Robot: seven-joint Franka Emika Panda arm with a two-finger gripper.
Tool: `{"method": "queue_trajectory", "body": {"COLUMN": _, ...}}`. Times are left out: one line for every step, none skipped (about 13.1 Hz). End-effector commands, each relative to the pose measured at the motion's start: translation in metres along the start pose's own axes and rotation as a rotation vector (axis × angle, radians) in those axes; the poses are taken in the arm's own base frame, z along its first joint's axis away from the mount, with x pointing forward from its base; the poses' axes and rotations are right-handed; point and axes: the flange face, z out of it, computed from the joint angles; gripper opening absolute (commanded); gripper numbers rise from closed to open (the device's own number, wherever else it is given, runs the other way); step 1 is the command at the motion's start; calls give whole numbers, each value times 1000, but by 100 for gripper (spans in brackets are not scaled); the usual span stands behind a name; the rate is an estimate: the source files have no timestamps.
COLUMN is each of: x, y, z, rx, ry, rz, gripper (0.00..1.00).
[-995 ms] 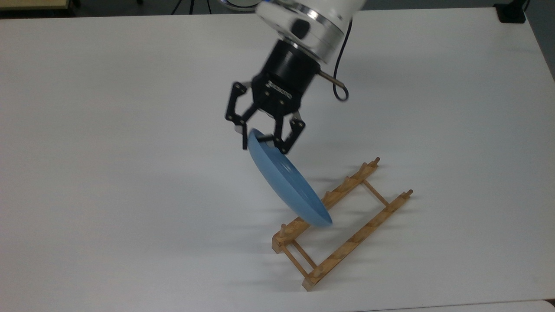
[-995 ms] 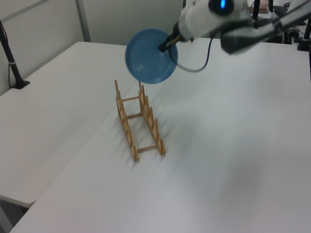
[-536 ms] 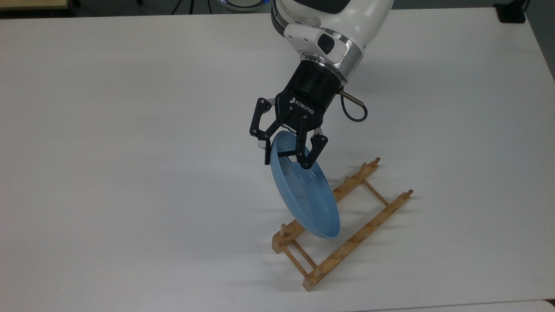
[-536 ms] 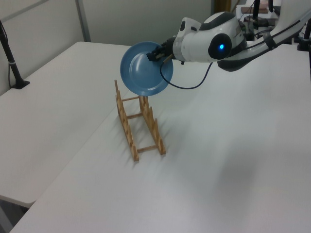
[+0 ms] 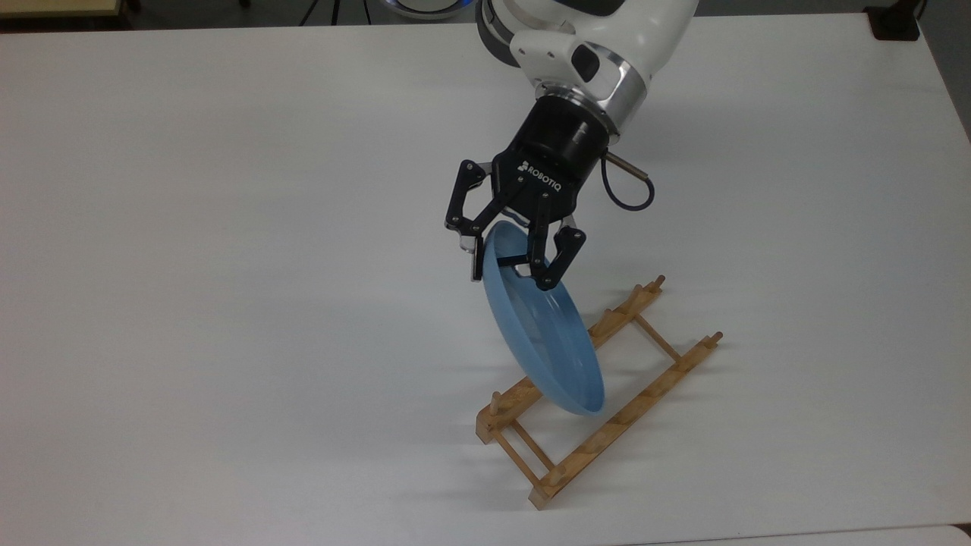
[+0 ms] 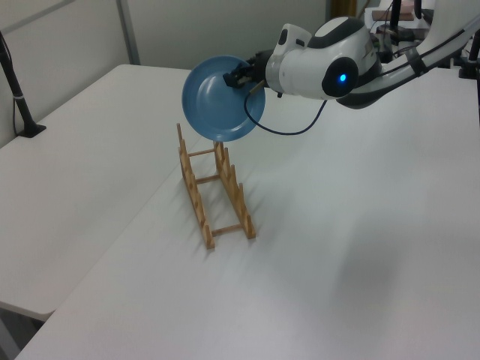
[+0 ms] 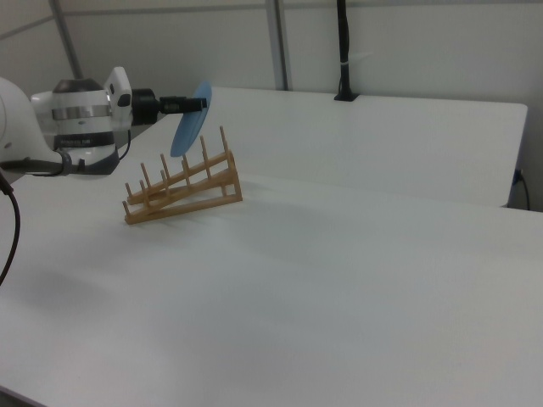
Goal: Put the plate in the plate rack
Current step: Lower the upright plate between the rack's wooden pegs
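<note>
A light-blue plate (image 5: 548, 341) hangs tilted in the air above the far end of the light-wood plate rack (image 5: 623, 419). My gripper (image 5: 510, 267) is shut on the plate's upper rim, one finger on each face. In the top view the plate's lower edge overlaps the rack's upper rail. The left view has the plate (image 6: 214, 101) above the rack (image 6: 197, 204) with its lower edge overlapping the far pegs, the gripper (image 6: 238, 77) on its right rim. Seen edge-on in the right view, the plate (image 7: 190, 120) is held by the gripper (image 7: 200, 103) over the rack (image 7: 182, 192).
The rack stands on a wide white table (image 5: 227, 303). A black cable (image 5: 628, 191) loops off the wrist. A black block (image 5: 895, 21) sits at the table's far right corner. Dark posts stand clamped at table edges (image 6: 21, 101) (image 7: 343, 51).
The plate has swung with the wrist so its hollow face shows in the top view, and it has shifted to the top view's right, over the rack. The grip is unchanged.
</note>
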Motion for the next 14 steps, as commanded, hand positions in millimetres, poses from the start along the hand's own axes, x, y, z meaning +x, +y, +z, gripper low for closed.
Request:
{"method": "queue_trajectory", "body": {"x": 13, "y": -2, "z": -13, "rx": -18, "ry": 94, "rz": 59, "gripper": 0}}
{"method": "queue_trajectory", "body": {"x": 16, "y": -1, "z": -13, "rx": -18, "ry": 106, "rz": 77, "gripper": 0}}
{"method": "queue_trajectory", "body": {"x": 18, "y": -1, "z": -15, "rx": -14, "ry": 109, "rz": 83, "gripper": 0}}
{"method": "queue_trajectory", "body": {"x": 20, "y": -4, "z": -17, "rx": -8, "ry": 112, "rz": 85, "gripper": 0}}
{"method": "queue_trajectory", "body": {"x": 22, "y": -7, "z": -19, "rx": -2, "ry": 119, "rz": 84, "gripper": 0}}
{"method": "queue_trajectory", "body": {"x": 23, "y": -8, "z": -20, "rx": 3, "ry": 140, "rz": 67, "gripper": 0}}
{"method": "queue_trajectory", "body": {"x": 25, "y": -8, "z": -20, "rx": 9, "ry": 179, "rz": 38, "gripper": 0}}
{"method": "queue_trajectory", "body": {"x": 26, "y": -9, "z": -21, "rx": 15, "ry": 212, "rz": 11, "gripper": 0}}
{"method": "queue_trajectory", "body": {"x": 28, "y": -10, "z": -23, "rx": 21, "ry": 235, "rz": -5, "gripper": 0}}
{"method": "queue_trajectory", "body": {"x": 29, "y": -12, "z": -25, "rx": 28, "ry": 252, "rz": -17, "gripper": 0}}
{"method": "queue_trajectory", "body": {"x": 32, "y": -12, "z": -27, "rx": 34, "ry": 275, "rz": -31, "gripper": 0}}
{"method": "queue_trajectory", "body": {"x": 37, "y": -12, "z": -28, "rx": 38, "ry": 310, "rz": -52, "gripper": 0}}
{"method": "queue_trajectory", "body": {"x": 39, "y": -14, "z": -28, "rx": 44, "ry": 341, "rz": -74, "gripper": 0}}
{"method": "queue_trajectory", "body": {"x": 40, "y": -13, "z": -28, "rx": 44, "ry": 352, "rz": -87, "gripper": 0}}
